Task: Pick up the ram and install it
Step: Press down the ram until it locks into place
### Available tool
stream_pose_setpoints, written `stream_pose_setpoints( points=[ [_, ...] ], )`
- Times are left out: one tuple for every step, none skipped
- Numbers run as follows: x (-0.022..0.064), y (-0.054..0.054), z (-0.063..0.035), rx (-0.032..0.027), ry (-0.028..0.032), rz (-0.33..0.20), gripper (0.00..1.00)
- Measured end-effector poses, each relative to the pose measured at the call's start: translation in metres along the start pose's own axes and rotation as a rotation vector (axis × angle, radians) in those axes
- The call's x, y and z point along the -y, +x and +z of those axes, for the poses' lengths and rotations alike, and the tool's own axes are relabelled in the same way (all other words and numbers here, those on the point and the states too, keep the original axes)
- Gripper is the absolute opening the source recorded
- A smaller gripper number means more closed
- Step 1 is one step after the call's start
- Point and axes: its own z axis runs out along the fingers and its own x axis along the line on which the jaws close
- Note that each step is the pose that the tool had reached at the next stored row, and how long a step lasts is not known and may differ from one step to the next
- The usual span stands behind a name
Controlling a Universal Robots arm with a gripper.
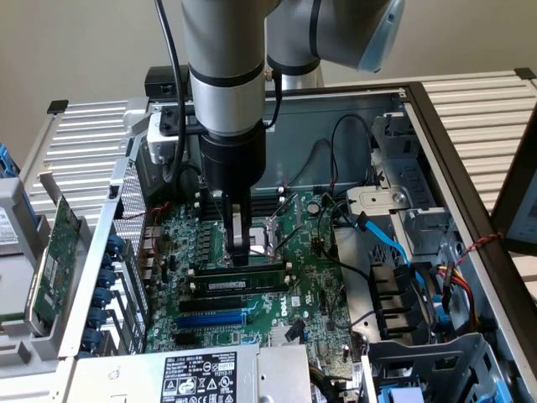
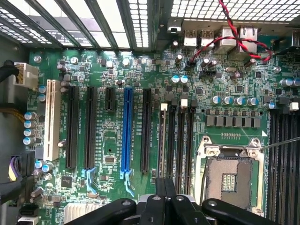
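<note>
Green board [image 1: 252, 277] fills the floor of the open metal case [image 1: 436, 126], and much of it is hidden. The arm [image 1: 225, 84] covers the middle of the board in the exterior view. The black jaws [image 1: 241, 252] are shut tight, and their tips are at the top edge of the ram [image 1: 242, 273]. The ram is a long dark stick with a pale label. It stands on its edge in a slot on the board, just in front of the silver chip socket [image 1: 273, 228]. I cannot tell if it is pushed all the way down. The words on its label are too small to read.

In the wrist view the jaws [image 2: 165, 197] point down at thin black slots beside the socket [image 2: 229, 176], and the ram is hard to pick out there. A long blue slot [image 2: 125, 131] and a white slot [image 2: 50, 119] lie farther off on the same board.

Inside the case, at the exterior view's right, are blue cables [image 1: 394, 248] and black cables [image 1: 352, 138]. A grey box with a black sticker [image 1: 199, 378] sits at the front, cut off by the edge. Its small print cannot be read. A green card [image 1: 52, 256] leans outside the case at the exterior view's left.
</note>
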Motion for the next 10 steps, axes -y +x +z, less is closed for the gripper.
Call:
stream_pose_setpoints(
  points=[
    [0.0,0.0001,-0.0017,0.0,0.0001,0.0,0.11],
    [0.0,0.0003,-0.0035,-0.0001,-0.0001,0.0,0.11],
    [0.0003,0.0007,-0.0049,0.0,-0.0012,0.0,0.11],
    [0.0002,0.0009,-0.0051,0.0016,-0.0014,0.0,0.11],
    [0.0001,0.0009,-0.0051,0.0019,-0.0014,0.0,0.11],
    [0.0001,0.0009,-0.0051,0.0019,-0.0014,0.0,0.11],
    [0.0001,0.0009,-0.0051,0.002,-0.0014,0.0,0.11],
    [0.0002,0.0009,-0.0051,0.0018,-0.0015,0.0,0.11],
    [0.0002,0.0009,-0.0051,0.0019,-0.0015,0.0,0.11],
    [0.0001,0.0009,-0.0051,0.0018,-0.0015,0.0,0.11]
  ],
)
